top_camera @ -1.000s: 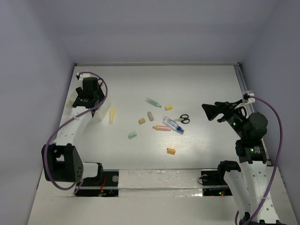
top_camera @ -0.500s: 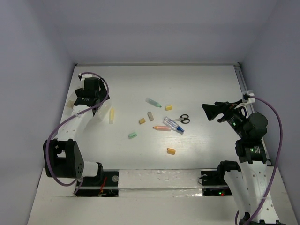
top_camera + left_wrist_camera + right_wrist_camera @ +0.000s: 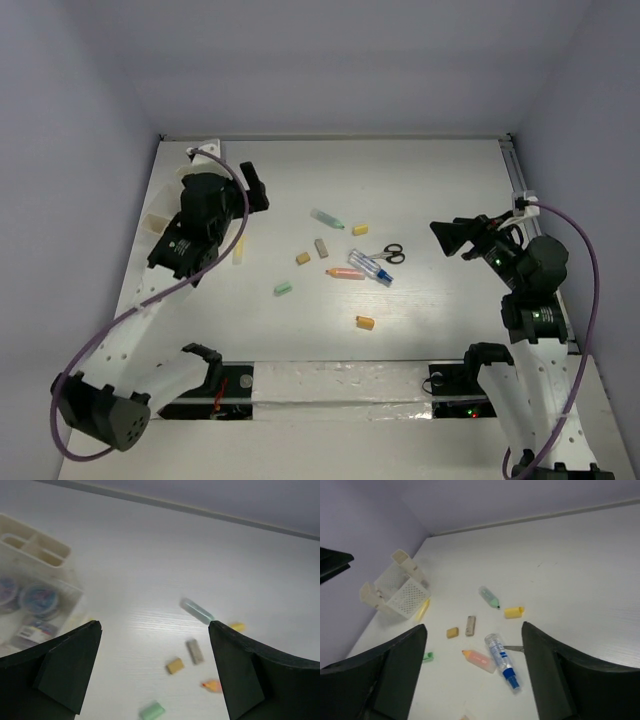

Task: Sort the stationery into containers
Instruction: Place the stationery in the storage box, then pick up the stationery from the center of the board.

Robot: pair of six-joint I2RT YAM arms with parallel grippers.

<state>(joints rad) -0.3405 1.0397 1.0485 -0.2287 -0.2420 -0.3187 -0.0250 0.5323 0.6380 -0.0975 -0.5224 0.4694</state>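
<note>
Ahead of my spread left end effector lie a green marker and tan eraser; a container sits to its left. My right end effector is spread.

Soft even light, faint shadows; left wrist view blurs the green marker.

Left arm climbs from its base and bends at the wrist toward the centre. Left claw is tilted downward, jaws spread wide, nothing between them. Right arm stands nearly upright. Right claw points left, about level, jaws likewise spread, empty.
</note>
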